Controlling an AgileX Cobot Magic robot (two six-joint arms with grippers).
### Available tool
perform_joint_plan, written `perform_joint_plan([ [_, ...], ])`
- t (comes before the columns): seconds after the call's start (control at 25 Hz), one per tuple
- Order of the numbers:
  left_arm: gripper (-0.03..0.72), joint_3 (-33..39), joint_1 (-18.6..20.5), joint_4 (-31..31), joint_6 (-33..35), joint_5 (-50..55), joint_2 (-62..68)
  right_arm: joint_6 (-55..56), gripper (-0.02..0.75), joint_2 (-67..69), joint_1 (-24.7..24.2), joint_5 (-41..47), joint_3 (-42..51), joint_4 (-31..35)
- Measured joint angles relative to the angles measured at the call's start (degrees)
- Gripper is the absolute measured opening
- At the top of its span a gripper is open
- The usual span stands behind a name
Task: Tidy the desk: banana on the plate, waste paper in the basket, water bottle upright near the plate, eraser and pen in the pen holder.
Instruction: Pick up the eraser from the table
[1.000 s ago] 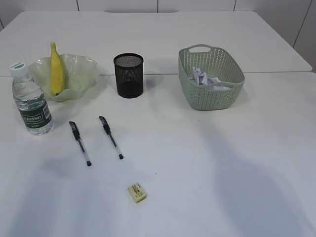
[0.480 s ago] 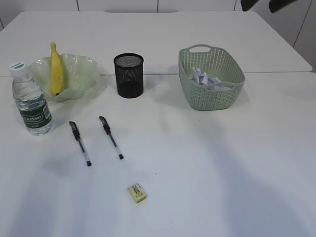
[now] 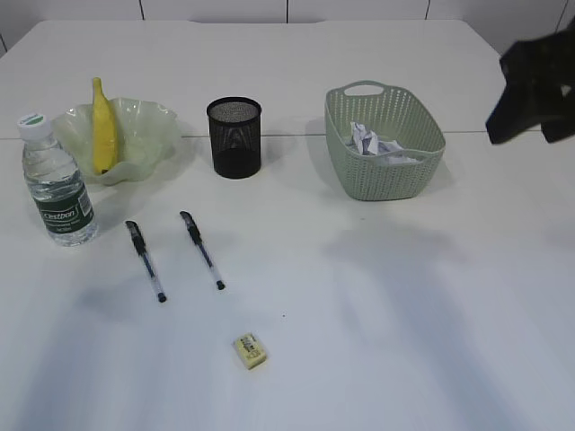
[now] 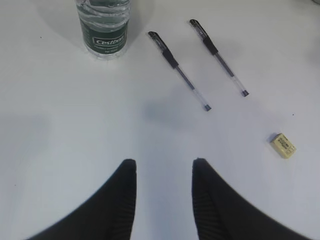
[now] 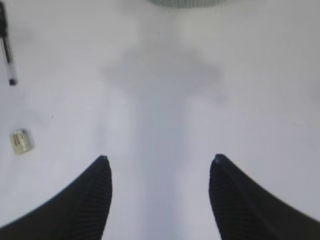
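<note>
The banana (image 3: 103, 130) lies on the pale green plate (image 3: 154, 121), and the water bottle (image 3: 56, 184) stands upright just left of it. Crumpled waste paper (image 3: 373, 144) sits in the green basket (image 3: 422, 148). Two pens (image 3: 145, 260) (image 3: 201, 250) and a yellow eraser (image 3: 250, 350) lie on the table in front of the black mesh pen holder (image 3: 235, 136). My left gripper (image 4: 164, 162) hangs open and empty above bare table, short of the pens (image 4: 177, 67) and the eraser (image 4: 283, 145). My right gripper (image 5: 159, 159) is open and empty; its arm (image 3: 536, 85) shows at the right edge.
The white table (image 3: 404, 305) has a seam running across behind the basket. In the right wrist view the eraser (image 5: 21, 141) and a pen tip (image 5: 7, 55) lie far left, and the basket's lower edge (image 5: 185, 2) is at the top.
My right arm has come into the exterior view at the upper right and moved downward. The objects on the table have not moved.
</note>
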Motion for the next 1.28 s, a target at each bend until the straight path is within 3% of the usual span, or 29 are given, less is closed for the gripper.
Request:
perform_joint_plan([
  [0.2, 0.265, 0.0, 0.0, 0.0, 0.0, 0.0, 0.0, -1.7, 0.456, -4.9, 0.0, -0.7, 8.5, 0.0],
  [0.64, 0.265, 0.0, 0.0, -0.1, 0.0, 0.0, 0.0, -3.8, 0.456, -14.7, 0.0, -0.4, 16.8, 0.0],
  [1.28, 0.267, 0.0, 0.0, -0.4, 0.0, 0.0, 0.0, -3.9, 0.456, -16.5, 0.0, -0.2, 18.1, 1.0],
])
